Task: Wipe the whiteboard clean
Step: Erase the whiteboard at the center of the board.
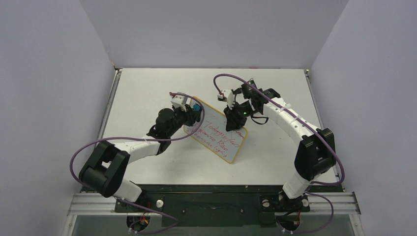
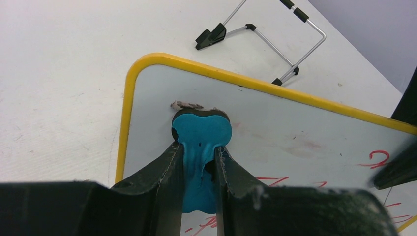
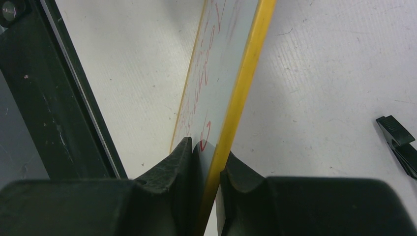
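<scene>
table (image 1: pixel 147 88) | whiteboard (image 1: pixel 221 137) mid-table, long axis left to right, red writing (image 1: pixel 223 133) unwiped | right hand (image 3: pixel 206 147) narrow, clamped on its far-right yellow edge | left hand (image 2: pixel 199 155) narrow, pinching eraser (image 2: pixel 201 130) on far-left corner; writing lies right and nearer, so left arm likely wipes that way

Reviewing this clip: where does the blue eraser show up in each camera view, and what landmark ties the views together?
Top external: blue eraser left of centre, at the far-left corner of the whiteboard.
Left wrist: centre of the picture, pinched in the left claw, against the board.
Right wrist: not in view.
Shared landmark: the board's yellow frame, visible in all three views.
</scene>
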You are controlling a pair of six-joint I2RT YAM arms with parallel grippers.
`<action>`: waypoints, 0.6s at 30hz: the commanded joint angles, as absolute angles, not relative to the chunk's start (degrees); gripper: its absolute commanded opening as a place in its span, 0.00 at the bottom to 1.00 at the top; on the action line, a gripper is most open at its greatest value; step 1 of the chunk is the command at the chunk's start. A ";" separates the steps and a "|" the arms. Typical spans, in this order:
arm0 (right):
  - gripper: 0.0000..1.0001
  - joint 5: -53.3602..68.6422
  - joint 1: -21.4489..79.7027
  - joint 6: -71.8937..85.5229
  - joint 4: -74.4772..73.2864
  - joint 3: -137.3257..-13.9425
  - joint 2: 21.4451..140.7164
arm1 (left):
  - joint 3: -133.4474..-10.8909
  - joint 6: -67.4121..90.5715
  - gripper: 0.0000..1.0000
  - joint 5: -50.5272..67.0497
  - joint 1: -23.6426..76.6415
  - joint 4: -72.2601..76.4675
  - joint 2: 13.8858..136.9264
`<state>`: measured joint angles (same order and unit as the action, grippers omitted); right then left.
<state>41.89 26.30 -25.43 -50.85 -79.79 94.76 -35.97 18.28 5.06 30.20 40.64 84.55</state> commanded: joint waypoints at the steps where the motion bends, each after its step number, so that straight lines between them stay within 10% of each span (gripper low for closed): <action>1: 0.00 40.45 29.36 -32.43 -55.32 -77.96 97.36 | -34.63 16.09 0.00 5.45 34.39 44.32 85.52; 18: 0.00 40.38 29.40 -32.43 -55.30 -78.01 97.20 | -35.51 13.26 0.00 -1.57 35.92 45.17 83.91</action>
<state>41.85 26.30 -25.43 -50.92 -79.79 94.83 -34.11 15.25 1.37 39.81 44.64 84.86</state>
